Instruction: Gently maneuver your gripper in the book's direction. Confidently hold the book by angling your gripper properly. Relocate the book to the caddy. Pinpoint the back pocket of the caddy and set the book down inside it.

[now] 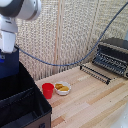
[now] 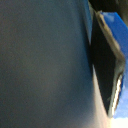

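1. Red cup (image 1: 47, 90): upright on the light wooden surface (image 1: 90, 102).
2. White bowl (image 1: 62, 88): just beside the cup, toward the exterior view's right; holds yellowish pieces, kind unclear.
3. Black toaster oven (image 1: 113, 56): far on the exterior view's right, door open.
4. Blue-grey cable (image 1: 70, 64): hangs across the woven backdrop (image 1: 65, 30).

a kitchen-like mock-up; toaster oven (image 1: 113, 56), wooden counter (image 1: 90, 100), red cup (image 1: 47, 90), woven screen (image 1: 65, 30)

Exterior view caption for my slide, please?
Gripper holding the book above the caddy, red cup nearby.
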Controlling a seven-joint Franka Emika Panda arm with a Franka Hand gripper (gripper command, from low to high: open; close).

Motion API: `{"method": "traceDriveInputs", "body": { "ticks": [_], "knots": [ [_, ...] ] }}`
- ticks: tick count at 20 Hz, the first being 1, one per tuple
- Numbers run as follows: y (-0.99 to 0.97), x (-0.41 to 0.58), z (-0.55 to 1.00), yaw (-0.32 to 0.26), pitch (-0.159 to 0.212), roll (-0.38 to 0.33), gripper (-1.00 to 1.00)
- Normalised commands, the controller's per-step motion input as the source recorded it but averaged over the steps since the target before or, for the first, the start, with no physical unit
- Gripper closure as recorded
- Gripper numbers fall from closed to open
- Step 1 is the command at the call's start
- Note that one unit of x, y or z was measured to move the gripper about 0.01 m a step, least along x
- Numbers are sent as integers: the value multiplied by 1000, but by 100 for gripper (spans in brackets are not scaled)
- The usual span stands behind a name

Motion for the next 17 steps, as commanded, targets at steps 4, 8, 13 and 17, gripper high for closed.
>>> {"method": "traceDriveInputs", "body": {
  "ticks": [4,8,13,17],
  "knots": [
    [5,136,2,-2,69,0,-100],
    [-66,194,161,3,104,6,-100],
    [-329,58,436,100,16,75,-100],
    [-409,26,566,200,5,91,-100]
  ]
}}
